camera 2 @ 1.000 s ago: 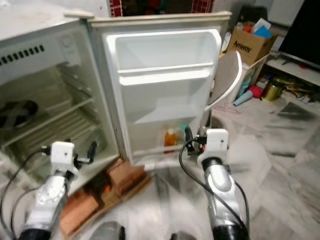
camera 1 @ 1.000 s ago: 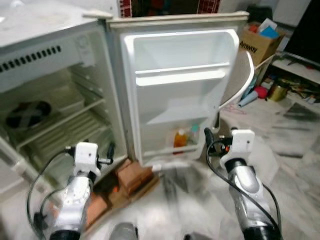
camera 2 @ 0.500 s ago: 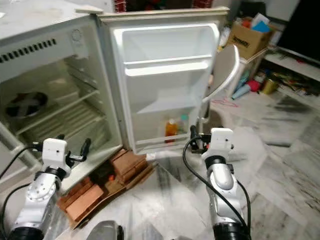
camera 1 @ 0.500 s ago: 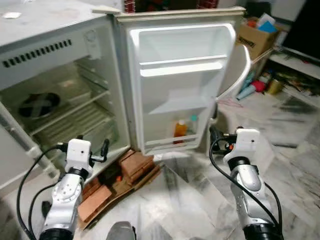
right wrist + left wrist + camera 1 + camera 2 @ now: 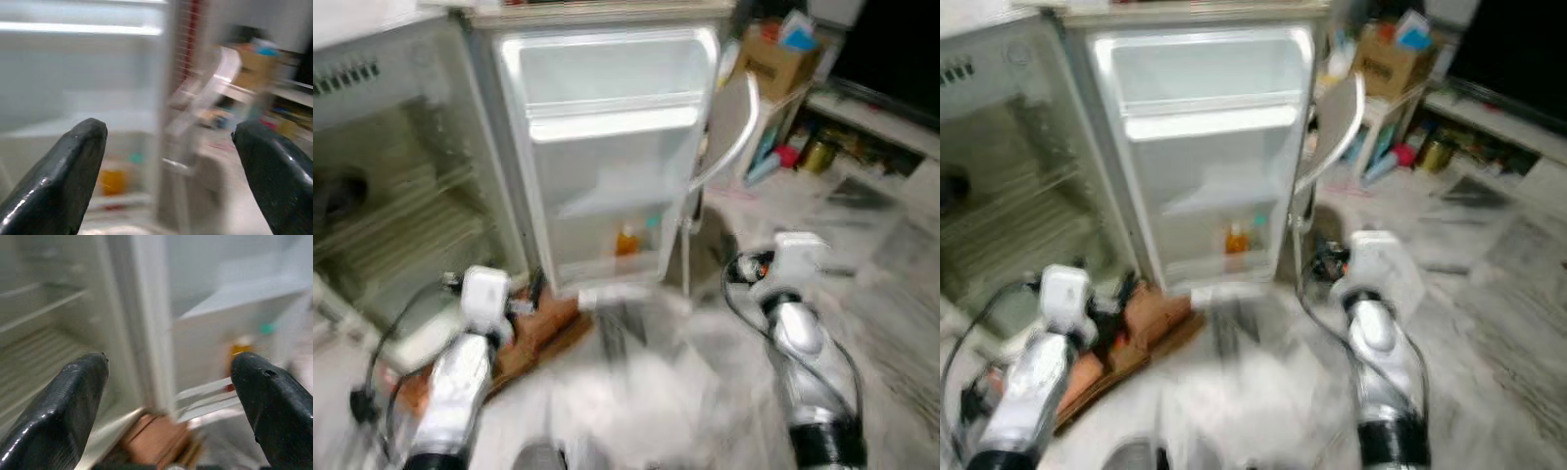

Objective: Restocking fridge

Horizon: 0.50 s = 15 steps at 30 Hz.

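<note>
Left gripper [image 5: 168,396] and right gripper [image 5: 168,161] both hang low with fingers spread wide, holding nothing. Ahead stands the fridge [image 5: 382,166] with its door [image 5: 607,157] swung open. An orange bottle [image 5: 626,239] sits on the door's bottom shelf.

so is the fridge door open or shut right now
Open. The fridge door is swung wide, its inner shelves facing the camera, with an orange bottle in the bottom rack.
</note>
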{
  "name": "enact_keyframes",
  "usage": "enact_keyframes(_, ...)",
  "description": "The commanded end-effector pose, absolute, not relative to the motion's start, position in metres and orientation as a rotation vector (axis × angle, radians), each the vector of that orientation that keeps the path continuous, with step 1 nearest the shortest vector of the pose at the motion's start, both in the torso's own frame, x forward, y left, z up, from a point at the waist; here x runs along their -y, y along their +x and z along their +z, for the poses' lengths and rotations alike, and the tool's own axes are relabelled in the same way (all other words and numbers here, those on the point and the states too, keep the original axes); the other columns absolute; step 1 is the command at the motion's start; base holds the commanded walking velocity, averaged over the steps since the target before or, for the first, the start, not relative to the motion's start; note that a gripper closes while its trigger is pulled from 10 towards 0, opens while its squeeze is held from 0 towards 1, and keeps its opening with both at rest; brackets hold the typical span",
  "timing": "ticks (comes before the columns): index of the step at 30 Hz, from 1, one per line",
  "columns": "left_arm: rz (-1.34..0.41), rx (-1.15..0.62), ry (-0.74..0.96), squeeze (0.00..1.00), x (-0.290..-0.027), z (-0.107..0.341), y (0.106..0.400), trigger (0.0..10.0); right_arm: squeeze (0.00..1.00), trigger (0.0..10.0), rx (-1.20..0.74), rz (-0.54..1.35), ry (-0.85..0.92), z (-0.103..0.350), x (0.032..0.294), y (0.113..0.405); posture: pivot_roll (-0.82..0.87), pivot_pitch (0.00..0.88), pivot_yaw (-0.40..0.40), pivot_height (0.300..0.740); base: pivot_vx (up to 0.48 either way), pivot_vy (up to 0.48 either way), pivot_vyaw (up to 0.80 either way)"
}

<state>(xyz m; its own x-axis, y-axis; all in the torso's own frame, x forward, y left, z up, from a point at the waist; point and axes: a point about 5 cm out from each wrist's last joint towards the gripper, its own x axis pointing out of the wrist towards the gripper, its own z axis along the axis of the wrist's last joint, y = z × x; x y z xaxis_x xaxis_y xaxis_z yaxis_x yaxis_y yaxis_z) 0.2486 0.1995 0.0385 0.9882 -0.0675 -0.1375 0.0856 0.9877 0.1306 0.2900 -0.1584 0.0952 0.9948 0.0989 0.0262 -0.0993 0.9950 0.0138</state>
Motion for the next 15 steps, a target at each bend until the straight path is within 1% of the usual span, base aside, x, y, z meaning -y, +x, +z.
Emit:
enact_keyframes(1,-0.102,-0.120,0.133,0.00,-0.1902,0.0405,0.2517,10.0,0.00,10.0,0.006,0.066,-0.001,0.0904,0.1721,0.2871,0.06,0.000,-0.041,0.740,0.000,-0.461,0.00)
enact_keyframes(3,-0.098,-0.123,0.140,0.00,-0.1903,0.0398,0.2521,10.0,0.00,10.0,0.011,0.083,0.010,0.0914,0.1705,0.2882,0.06,0.000,-0.040,0.740,0.266,-0.396,0.00)
enact_keyframes(5,-0.096,-0.125,0.145,0.00,-0.1902,0.0396,0.2526,10.0,0.00,10.0,0.011,0.107,-0.017,0.0923,0.1695,0.2892,0.06,0.000,-0.039,0.740,0.326,-0.349,0.00)
enact_keyframes(15,-0.097,-0.120,0.163,0.00,-0.1910,0.0404,0.2535,10.0,0.00,10.0,0.045,0.114,-0.021,0.0966,0.1688,0.2900,0.05,0.000,-0.035,0.740,0.342,-0.331,0.76)
